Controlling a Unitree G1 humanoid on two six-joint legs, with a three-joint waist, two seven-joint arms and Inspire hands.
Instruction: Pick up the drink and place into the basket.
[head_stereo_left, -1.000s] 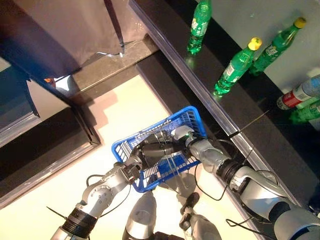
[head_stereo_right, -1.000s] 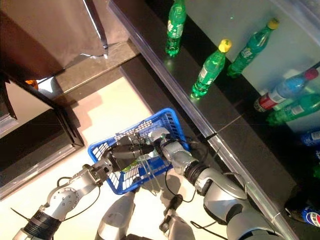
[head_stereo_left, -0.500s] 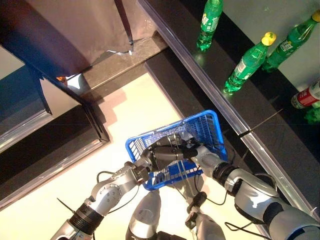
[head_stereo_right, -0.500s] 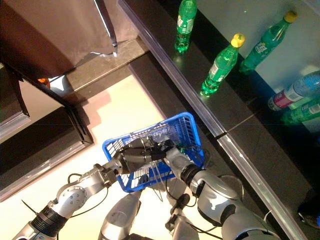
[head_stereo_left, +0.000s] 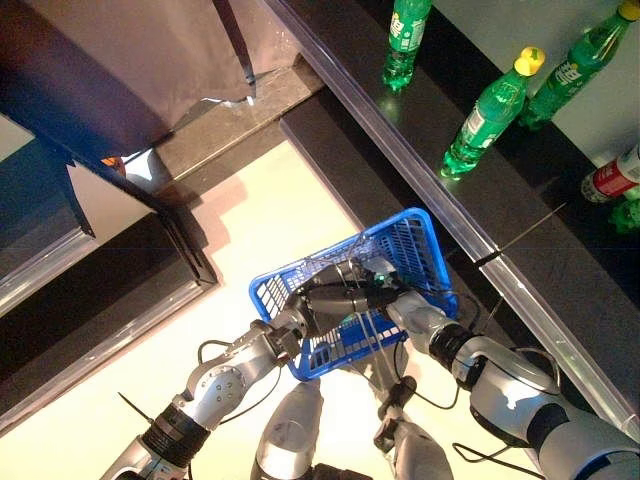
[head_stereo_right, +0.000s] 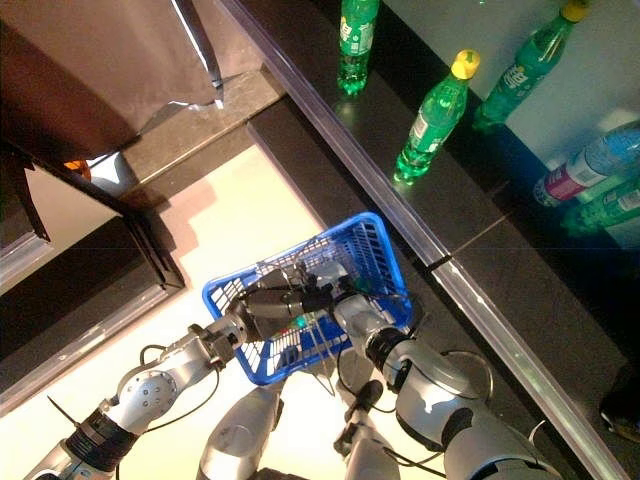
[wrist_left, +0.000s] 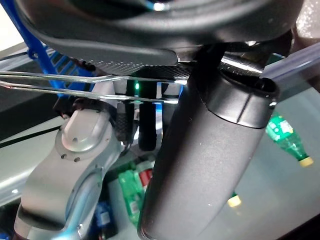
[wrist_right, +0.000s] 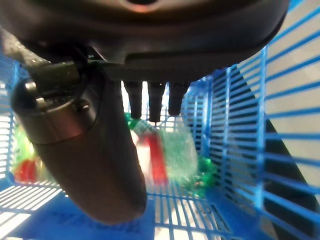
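A blue plastic basket (head_stereo_left: 415, 240) hangs over the pale floor, beside the dark counter. My left hand (head_stereo_left: 318, 301) is curled round its wire handles (wrist_left: 60, 84), holding it up. A green drink bottle with a red label (wrist_right: 167, 150) lies on the basket's floor, and a bit of it shows through the bars (head_stereo_right: 297, 322). My right hand (head_stereo_left: 368, 275) reaches into the basket from the counter side. Its fingers (wrist_right: 150, 102) are straight and point down at the bottle, a little apart from it, holding nothing.
On the dark counter (head_stereo_left: 520, 230) stand a green bottle (head_stereo_left: 405, 40), a yellow-capped green bottle (head_stereo_left: 483, 115) and another behind it (head_stereo_left: 580, 65). A red-labelled bottle (head_stereo_left: 612, 178) stands further right. A dark cabinet and a step (head_stereo_left: 150, 290) border the floor on the left.
The whole picture has shifted, so the camera has moved. My right hand stays inside the basket and my left hand keeps hold of the handles.
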